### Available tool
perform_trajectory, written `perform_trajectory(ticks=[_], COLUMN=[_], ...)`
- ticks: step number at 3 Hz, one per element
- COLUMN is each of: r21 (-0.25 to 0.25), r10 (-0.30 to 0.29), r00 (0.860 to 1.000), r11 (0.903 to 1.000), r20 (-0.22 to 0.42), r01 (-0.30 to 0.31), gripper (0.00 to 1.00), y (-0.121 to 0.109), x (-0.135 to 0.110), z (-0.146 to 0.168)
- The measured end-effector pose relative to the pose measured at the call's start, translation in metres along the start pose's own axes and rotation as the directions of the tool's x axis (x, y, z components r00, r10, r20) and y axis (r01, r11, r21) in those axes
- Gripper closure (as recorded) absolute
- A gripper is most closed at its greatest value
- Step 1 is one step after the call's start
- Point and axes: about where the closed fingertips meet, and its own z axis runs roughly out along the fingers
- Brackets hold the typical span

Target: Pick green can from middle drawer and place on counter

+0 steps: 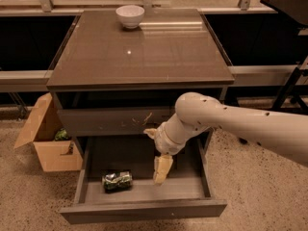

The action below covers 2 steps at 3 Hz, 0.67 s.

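The hand (pixel 162 170) hangs inside the open drawer (pixel 144 211), its fingers open. The green can (pixel 117 181) lies sideways nearby; a clumsy nudge could roll it out of reach.

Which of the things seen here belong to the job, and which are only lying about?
For the job: green can, lying in the open middle drawer; counter; gripper, over the drawer floor, apart from the can.
Lying about: white bowl on the counter; cardboard box on the floor; scratched upper drawer.
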Motion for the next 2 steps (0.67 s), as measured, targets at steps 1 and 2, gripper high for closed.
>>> perform_trajectory(ticks=[1,2], r21=[-0.023,-0.046], r10=[-0.022,-0.031], r00=[1.000,0.999], r11=[0.9995,0.9984], r20=[0.007,0.039], r01=[0.022,0.032], gripper=[0.00,0.00], y=[-0.004,-0.009], x=[0.000,0.000], z=[0.031,0.061])
